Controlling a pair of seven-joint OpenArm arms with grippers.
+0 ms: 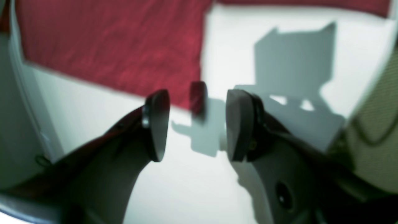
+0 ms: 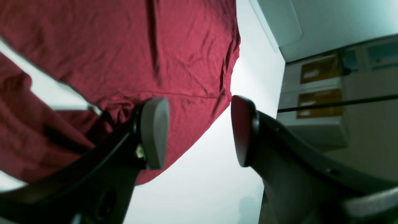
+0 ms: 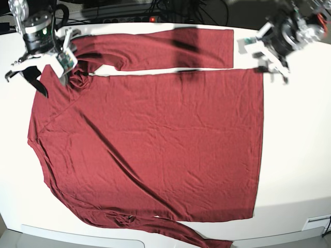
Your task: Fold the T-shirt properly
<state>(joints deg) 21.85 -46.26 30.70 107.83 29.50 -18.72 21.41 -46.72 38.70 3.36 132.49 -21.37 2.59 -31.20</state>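
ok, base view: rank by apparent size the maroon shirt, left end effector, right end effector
1. Dark red long-sleeved knit T-shirt, by far the largest; it covers most of the white table.
2. Right end effector and left end effector look about alike; not ranked.

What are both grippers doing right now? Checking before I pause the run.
Left gripper: open, holding nothing, above the table.
Right gripper: open, empty, over the T-shirt.

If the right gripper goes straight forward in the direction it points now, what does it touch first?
Most likely the T-shirt. The right gripper is open, and the red cloth near the shoulder lies just ahead of its left pad, with bare white table under the gap. Depth is unclear.
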